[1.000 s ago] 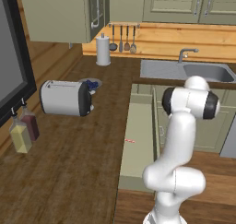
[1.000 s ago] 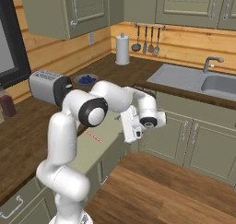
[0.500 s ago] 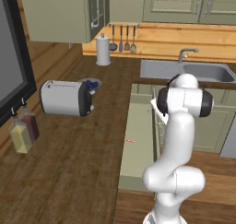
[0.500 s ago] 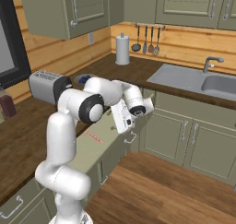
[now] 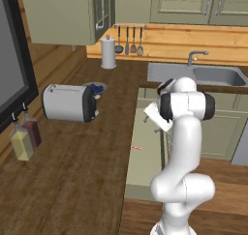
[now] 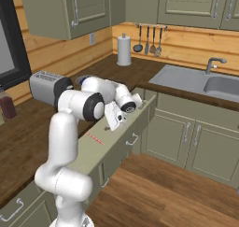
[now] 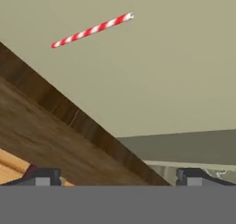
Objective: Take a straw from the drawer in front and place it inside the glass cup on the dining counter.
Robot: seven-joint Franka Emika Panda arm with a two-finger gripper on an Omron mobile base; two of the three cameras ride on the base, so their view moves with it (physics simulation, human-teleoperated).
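The straw (image 5: 137, 147) (image 6: 94, 138) is a thin red-and-white striped stick lying flat on the pale floor of the open sage-green drawer (image 5: 145, 164) (image 6: 105, 145). In the hand view the straw (image 7: 92, 30) lies slanted at the upper left, well ahead of the fingertips. My gripper (image 5: 157, 127) (image 6: 110, 126) (image 7: 118, 177) hangs over the drawer's far part, above and beyond the straw, open with nothing between its fingers. The glass cup and the dining counter are out of view.
Left of the drawer runs a dark wood wall counter (image 5: 82, 161) with a toaster (image 5: 68, 102), two bottles (image 5: 22, 139) and a paper towel roll (image 5: 108, 51). A sink (image 5: 213, 75) lies at the back right. Wood floor is in front of the cabinets.
The hand has swung in from the right and tilted down over the open drawer. Its jaws have stayed open. The straw has not moved.
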